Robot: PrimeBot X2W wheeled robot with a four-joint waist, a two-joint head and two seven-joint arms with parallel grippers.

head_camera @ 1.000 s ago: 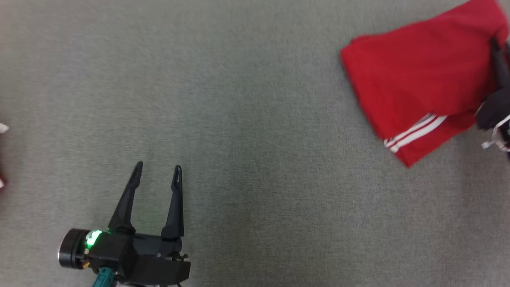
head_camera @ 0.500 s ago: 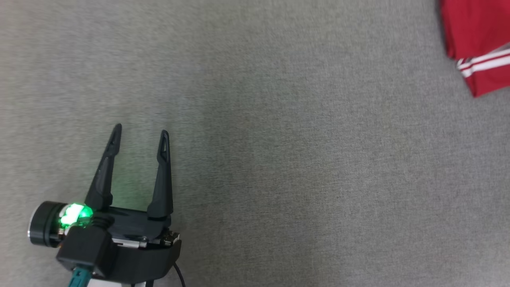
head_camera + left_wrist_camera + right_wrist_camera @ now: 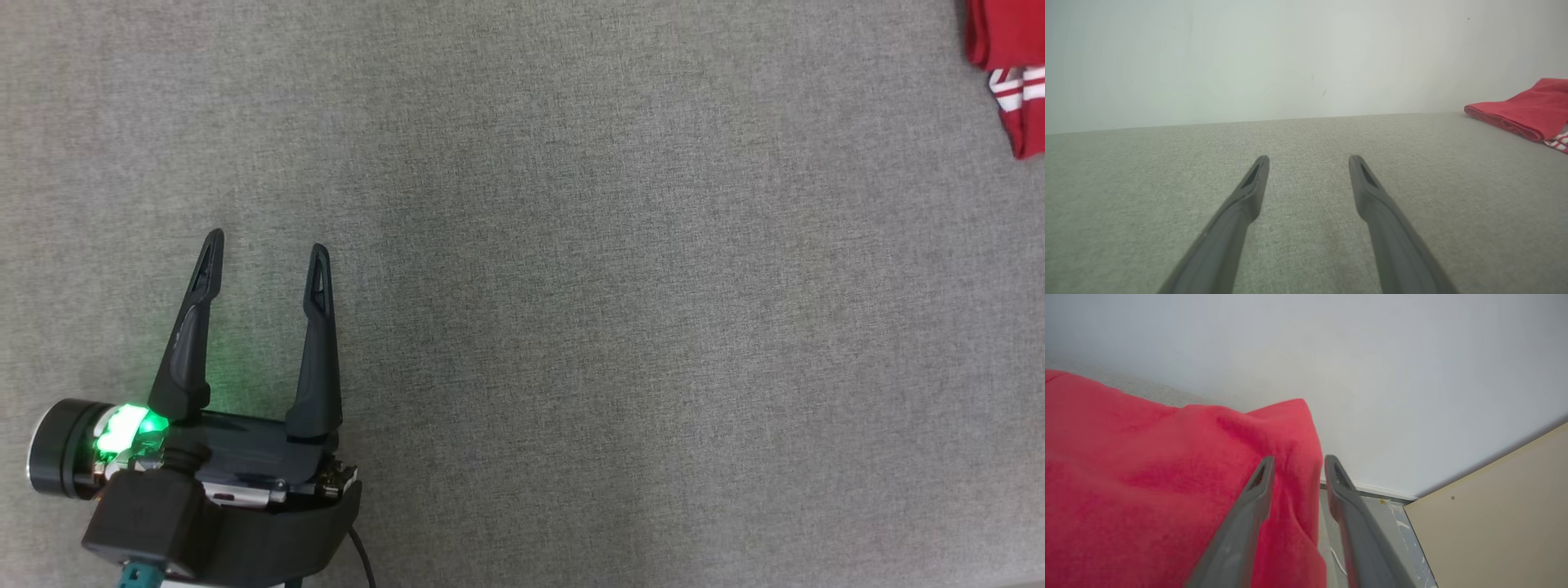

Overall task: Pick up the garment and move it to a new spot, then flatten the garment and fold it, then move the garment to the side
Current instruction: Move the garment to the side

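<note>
The garment [image 3: 1008, 33], mostly cut off from view, lies on the grey tabletop [image 3: 612, 327]. Well apart from it, the left hand [image 3: 266, 243] is spread and empty. The right hand [image 3: 1299, 458] is at the garment's edge; whether it pinches, I cannot tell.

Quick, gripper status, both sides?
Left gripper: open, holding nothing, above the gray surface.
Right gripper: open, fingers apart at the red garment's edge, not clamped on it.
</note>
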